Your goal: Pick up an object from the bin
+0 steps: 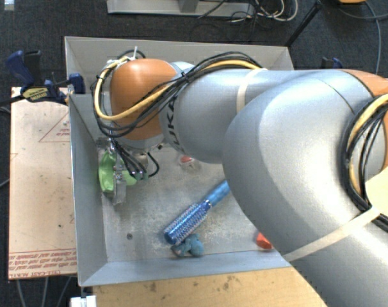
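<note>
My gripper (120,185) is low at the bin's left wall, under the arm's orange cover. A bright green, translucent thing (107,171) lies right against it on its left side, with a bit more green showing on its right; whether it is held is hidden. A blue brush with a ridged head (193,217) lies slantwise on the bin floor to the right of the gripper. A small blue-grey lump (190,247) rests by the front wall, just below the brush head.
A small orange piece (263,240) lies near the front right, partly under the arm. A pale reddish thing (187,161) peeks out below the arm at mid bin. The big grey arm covers the right half and back of the bin.
</note>
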Robot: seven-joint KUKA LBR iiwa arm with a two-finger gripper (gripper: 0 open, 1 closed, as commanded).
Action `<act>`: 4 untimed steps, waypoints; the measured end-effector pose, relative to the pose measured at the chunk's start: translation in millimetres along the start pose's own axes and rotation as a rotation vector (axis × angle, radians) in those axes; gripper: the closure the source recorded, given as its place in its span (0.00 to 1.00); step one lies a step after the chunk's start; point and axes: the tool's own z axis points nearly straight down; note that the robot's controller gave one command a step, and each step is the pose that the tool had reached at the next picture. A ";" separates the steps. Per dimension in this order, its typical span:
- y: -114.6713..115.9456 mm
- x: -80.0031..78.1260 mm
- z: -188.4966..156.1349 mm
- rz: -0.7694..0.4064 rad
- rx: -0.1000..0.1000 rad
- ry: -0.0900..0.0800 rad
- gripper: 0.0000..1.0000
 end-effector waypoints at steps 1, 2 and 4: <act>0.4 -0.8 -0.8 0.002 -0.002 -0.002 0.00; 0.0 -2.9 -4.0 0.003 -0.003 -0.008 1.00; 1.5 -6.6 -110.7 0.003 -0.001 -0.004 1.00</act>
